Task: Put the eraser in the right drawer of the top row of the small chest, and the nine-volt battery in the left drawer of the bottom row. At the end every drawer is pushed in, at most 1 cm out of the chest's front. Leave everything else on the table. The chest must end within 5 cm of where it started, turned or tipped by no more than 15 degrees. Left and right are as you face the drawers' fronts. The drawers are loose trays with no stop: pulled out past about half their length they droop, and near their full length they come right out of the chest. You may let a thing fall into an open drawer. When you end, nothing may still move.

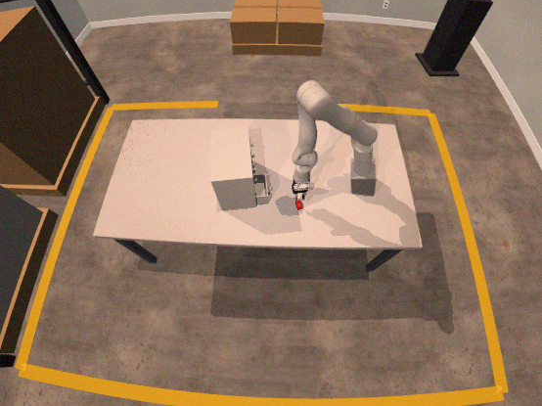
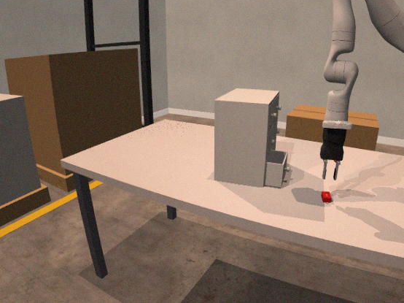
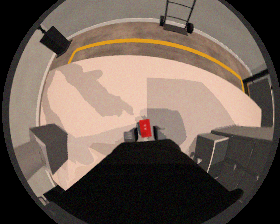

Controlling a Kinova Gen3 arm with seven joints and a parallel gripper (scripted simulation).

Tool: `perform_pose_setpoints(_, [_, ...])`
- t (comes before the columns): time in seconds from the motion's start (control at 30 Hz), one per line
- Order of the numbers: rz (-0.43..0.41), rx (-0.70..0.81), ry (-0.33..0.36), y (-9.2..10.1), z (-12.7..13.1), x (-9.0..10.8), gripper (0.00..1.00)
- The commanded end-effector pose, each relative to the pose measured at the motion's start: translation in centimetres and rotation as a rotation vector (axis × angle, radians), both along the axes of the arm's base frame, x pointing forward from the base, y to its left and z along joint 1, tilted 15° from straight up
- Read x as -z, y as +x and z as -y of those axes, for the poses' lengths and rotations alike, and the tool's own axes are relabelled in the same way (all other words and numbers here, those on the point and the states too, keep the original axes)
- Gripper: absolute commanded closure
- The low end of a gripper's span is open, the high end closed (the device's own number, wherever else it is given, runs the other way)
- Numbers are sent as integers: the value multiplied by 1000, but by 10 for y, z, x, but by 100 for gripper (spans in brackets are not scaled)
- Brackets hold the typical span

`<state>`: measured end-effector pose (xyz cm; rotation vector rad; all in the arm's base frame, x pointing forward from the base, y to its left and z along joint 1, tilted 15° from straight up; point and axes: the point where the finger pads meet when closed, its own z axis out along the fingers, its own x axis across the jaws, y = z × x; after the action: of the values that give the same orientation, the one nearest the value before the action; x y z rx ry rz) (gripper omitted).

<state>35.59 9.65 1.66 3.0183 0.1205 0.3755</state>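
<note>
The grey chest stands upright on the table. Its bottom-row left drawer is pulled partly out; I cannot see anything in it. The other drawers look pushed in. The nine-volt battery, a small red block with two light dots on top, lies on the table in front of the chest. My gripper is open and empty, pointing down above the battery, which shows between the fingers in the wrist view. I cannot make out the eraser.
A speck of a red thing shows behind my fingers in the exterior view. The arm's base stands on the table's right part. The open drawer and its knobs stick out toward my gripper's side.
</note>
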Motion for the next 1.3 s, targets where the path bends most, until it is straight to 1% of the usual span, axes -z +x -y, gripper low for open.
perform_pose_setpoints(0.0, [-1,-32,0,-2,2,2,33])
perform_pose_setpoints(0.43, [2,-58,0,-1,3,2,33])
perform_pose_setpoints(0.47, [2,-58,0,-1,3,2,19])
perform_pose_setpoints(1.27, [1,-58,1,-1,3,3,19])
